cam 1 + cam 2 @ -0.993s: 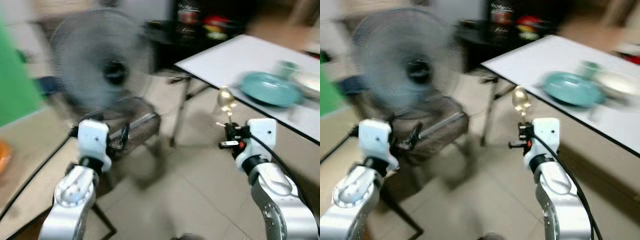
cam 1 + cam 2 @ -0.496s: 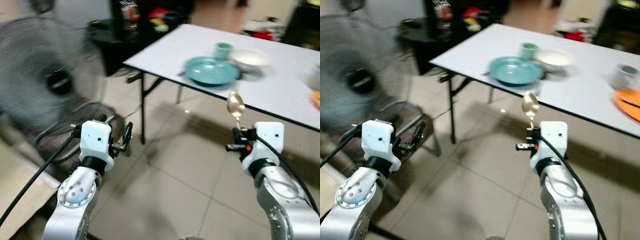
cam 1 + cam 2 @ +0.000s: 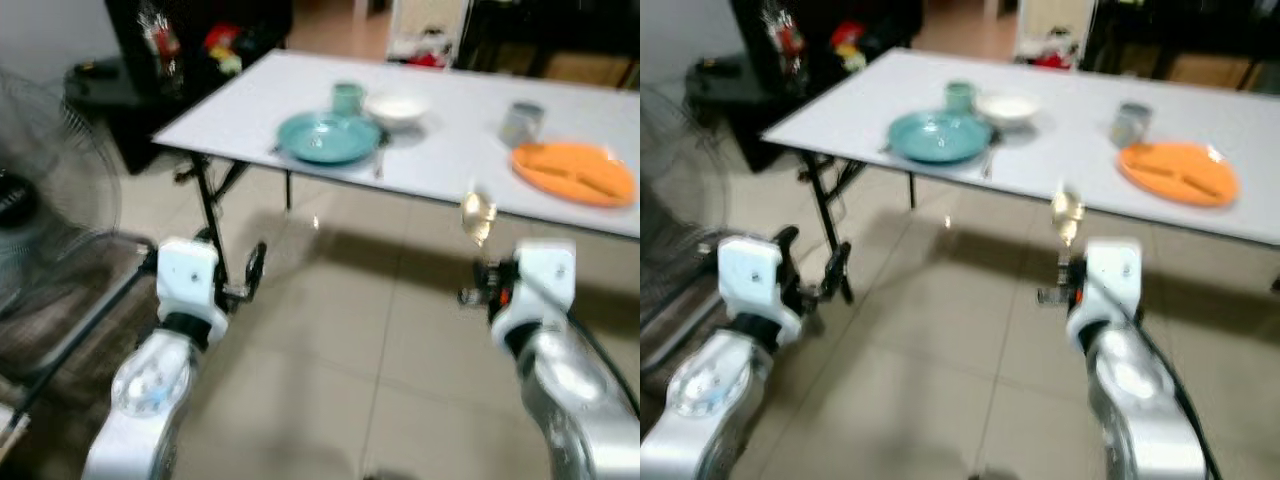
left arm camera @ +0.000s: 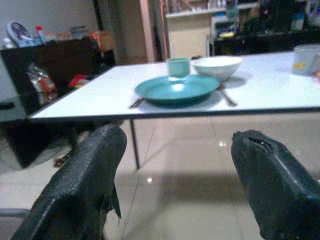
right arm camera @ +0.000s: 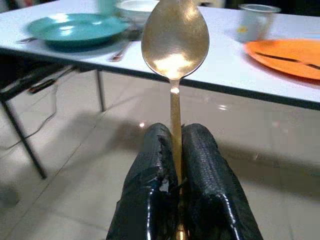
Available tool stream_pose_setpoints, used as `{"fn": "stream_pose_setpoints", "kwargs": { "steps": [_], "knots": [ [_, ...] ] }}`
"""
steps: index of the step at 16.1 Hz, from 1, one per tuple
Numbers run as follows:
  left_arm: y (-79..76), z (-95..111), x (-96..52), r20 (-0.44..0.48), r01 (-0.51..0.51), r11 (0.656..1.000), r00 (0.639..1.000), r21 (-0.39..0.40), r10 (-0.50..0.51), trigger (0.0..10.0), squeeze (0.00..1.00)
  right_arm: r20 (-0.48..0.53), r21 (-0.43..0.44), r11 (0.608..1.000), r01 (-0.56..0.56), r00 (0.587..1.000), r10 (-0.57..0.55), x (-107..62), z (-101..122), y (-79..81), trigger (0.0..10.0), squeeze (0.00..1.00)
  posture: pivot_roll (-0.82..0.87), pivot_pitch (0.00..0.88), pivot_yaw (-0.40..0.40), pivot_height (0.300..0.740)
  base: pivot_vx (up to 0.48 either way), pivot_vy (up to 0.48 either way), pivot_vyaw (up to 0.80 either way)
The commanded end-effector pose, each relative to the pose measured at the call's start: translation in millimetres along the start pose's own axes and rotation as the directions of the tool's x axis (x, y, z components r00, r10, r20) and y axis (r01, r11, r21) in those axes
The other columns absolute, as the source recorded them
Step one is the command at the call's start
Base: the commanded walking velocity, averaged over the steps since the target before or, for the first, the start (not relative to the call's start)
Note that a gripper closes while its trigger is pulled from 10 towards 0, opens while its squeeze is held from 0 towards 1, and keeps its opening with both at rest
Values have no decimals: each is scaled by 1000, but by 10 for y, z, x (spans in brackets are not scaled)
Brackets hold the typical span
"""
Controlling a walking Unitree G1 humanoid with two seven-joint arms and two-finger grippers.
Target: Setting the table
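My right gripper (image 5: pixel 172 150) is shut on the handle of a gold spoon (image 5: pixel 174 40), whose bowl stands upright above the fingers; the spoon (image 3: pixel 478 214) hangs in front of the table's near edge. My left gripper (image 4: pixel 175 150) is open and holds nothing, raised at my left (image 3: pixel 250 275). On the white table (image 3: pixel 440 150) lie a teal plate (image 3: pixel 327 137), a green cup (image 3: pixel 347 97), a white bowl (image 3: pixel 397 107), a grey mug (image 3: pixel 521 123) and an orange plate (image 3: pixel 573 172). Cutlery (image 4: pixel 226 95) lies beside the teal plate.
A standing fan (image 3: pixel 50 200) and a chair (image 3: pixel 60 320) are at my left. A dark cabinet with bright items (image 3: pixel 190 50) stands behind the table's left end. Tiled floor (image 3: pixel 340 350) lies between me and the table.
The camera has swung right and nearer the table: the fan has slid off to the left, the orange plate and mug have come into view. Both grippers hold as before.
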State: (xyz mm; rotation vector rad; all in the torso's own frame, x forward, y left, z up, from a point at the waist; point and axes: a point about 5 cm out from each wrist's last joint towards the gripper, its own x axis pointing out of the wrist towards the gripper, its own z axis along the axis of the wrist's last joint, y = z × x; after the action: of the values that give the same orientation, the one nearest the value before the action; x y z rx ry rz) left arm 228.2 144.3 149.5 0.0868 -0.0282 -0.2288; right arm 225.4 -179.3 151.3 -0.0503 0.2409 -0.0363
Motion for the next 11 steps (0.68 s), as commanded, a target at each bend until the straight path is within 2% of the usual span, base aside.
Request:
{"fn": "stream_pose_setpoints", "kwargs": {
  "steps": [1,8,11],
  "knots": [
    [22,23,21,5,6,1000,1000,11,-6,10000,0,23,5,1000,13,1000,-13,-14,49,-5,10000,0,-23,0,31,740,319,0,-575],
    [-15,8,34,-3,45,999,999,0,-45,10000,0,35,-4,999,34,999,-34,-30,81,-40,10000,0,-37,0,46,740,330,0,0],
    [-28,10,39,-2,53,999,999,-4,-53,10000,0,32,-5,999,39,999,-38,-15,85,-49,10000,0,-30,0,41,740,366,0,-800]
  ]
}}
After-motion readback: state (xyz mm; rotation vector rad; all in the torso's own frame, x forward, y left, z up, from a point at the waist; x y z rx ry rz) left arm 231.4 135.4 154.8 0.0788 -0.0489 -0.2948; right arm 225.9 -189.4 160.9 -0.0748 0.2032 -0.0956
